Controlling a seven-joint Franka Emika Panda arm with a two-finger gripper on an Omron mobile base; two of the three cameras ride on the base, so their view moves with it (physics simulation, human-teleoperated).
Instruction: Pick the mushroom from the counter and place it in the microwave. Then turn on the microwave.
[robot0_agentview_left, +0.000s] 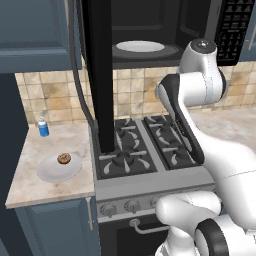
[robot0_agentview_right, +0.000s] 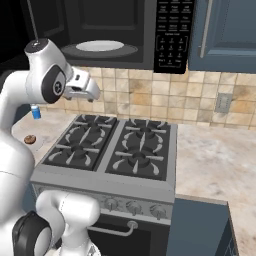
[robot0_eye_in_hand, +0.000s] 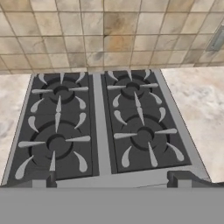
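Note:
The mushroom (robot0_agentview_left: 63, 159) (robot0_agentview_right: 30, 139), a small brown lump, lies on a white plate (robot0_agentview_left: 50, 172) on the counter (robot0_agentview_left: 30, 192) left of the stove. Overhead, the black microwave (robot0_agentview_left: 150, 30) (robot0_agentview_right: 100, 25) has its door (robot0_agentview_left: 97, 75) swung open, and a pale turntable (robot0_agentview_left: 140, 47) shows inside. Its keypad (robot0_agentview_right: 172, 35) is at the right. My gripper (robot0_agentview_right: 89, 93) (robot0_eye_in_hand: 111, 179) hangs above the stove's front edge, well right of the mushroom. It is open, its fingertips (robot0_eye_in_hand: 41, 178) wide apart with nothing between them.
A black gas stove (robot0_agentview_left: 140, 145) (robot0_eye_in_hand: 100, 127) with several burners lies under the gripper. A small blue bottle (robot0_agentview_left: 43, 127) (robot0_agentview_right: 35, 111) stands by the tiled wall behind the plate. Blue wall cabinets (robot0_agentview_right: 225, 35) flank the microwave, and more counter (robot0_agentview_right: 215, 160) runs right of the stove.

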